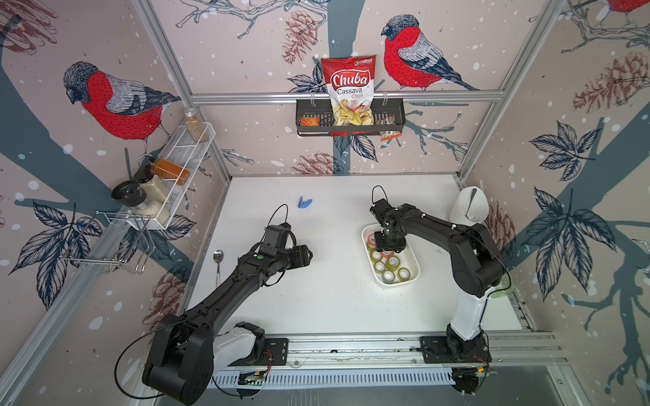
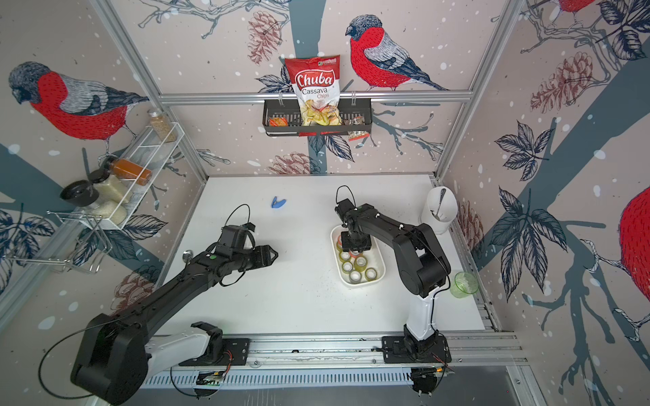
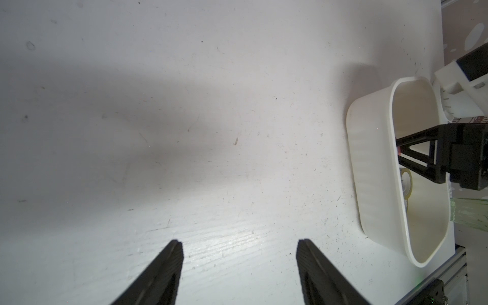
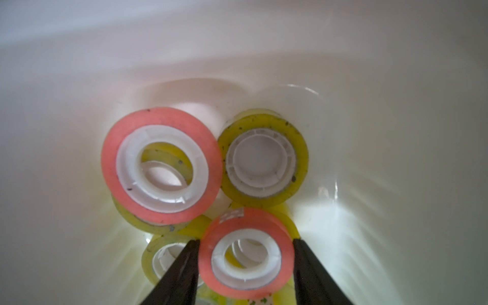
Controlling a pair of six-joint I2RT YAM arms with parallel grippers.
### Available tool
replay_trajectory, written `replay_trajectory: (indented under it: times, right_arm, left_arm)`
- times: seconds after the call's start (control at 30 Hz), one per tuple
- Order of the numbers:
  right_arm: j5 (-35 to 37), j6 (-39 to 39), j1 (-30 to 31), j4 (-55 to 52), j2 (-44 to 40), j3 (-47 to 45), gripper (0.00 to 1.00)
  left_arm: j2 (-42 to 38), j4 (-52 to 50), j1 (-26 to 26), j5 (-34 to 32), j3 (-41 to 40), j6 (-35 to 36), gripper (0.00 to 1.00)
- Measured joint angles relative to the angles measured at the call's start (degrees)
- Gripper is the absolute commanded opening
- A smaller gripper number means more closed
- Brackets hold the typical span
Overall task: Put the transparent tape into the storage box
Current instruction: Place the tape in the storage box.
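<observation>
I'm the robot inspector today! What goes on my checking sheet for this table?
Surface: white table, speckled and scratched.
Job's things: box holding many tape rolls.
Clutter: spoon, blue clip, cup with a utensil in it, green glass.
Grippers: left gripper open over bare table; right gripper inside the box, jaws against both sides of a pink roll.
Cables: black loops at both wrists.
Surroundings: bird wallpaper, basket with a chips bag, rack of jars.

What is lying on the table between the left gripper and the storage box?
Nothing: only bare white table separates the left gripper from the storage box, as both top views show.
</observation>
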Motion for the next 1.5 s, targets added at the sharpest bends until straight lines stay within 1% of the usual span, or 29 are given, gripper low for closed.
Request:
replay_trajectory:
  times: [0.23, 0.7, 0.97, 1.2, 1.33, 1.47, 1.5]
  right_arm:
    - [0.0, 0.4, 0.6, -0.3, -1.9, 2.7, 0.51]
    - [-2.6, 1.9, 4.2, 0.1, 0.3, 2.2, 0.51]
    - [-3.0, 2.3, 4.5, 0.1, -0.3, 1.2, 0.58]
    - [-2.6, 3.5, 4.5, -0.5, -3.3, 3.4, 0.72]
    - [-2.3, 3.9, 4.3, -1.3, -6.6, 4.6, 0.71]
    - [-2.0, 4.9, 3.9, -1.4, -8.1, 3.9, 0.71]
    - [-1.8, 4.9, 3.7, -1.4, -8.5, 3.4, 0.73]
  left_arm:
    - [0.3, 0.0, 0.0, -0.1, 0.0, 0.0, 0.73]
    - [-0.1, 0.0, 0.0, -0.1, -0.1, 0.0, 0.73]
    - [-0.2, 0.0, 0.0, -0.1, -0.1, 0.0, 0.73]
    - [-0.2, 0.0, 0.0, -0.1, -0.1, 0.0, 0.73]
    - [0.1, 0.0, 0.0, -0.1, 0.0, 0.0, 0.73]
    - [0.7, 0.1, 0.0, -0.1, 0.3, 0.0, 0.73]
    - [0.8, 0.1, 0.0, -0.1, 0.3, 0.0, 0.73]
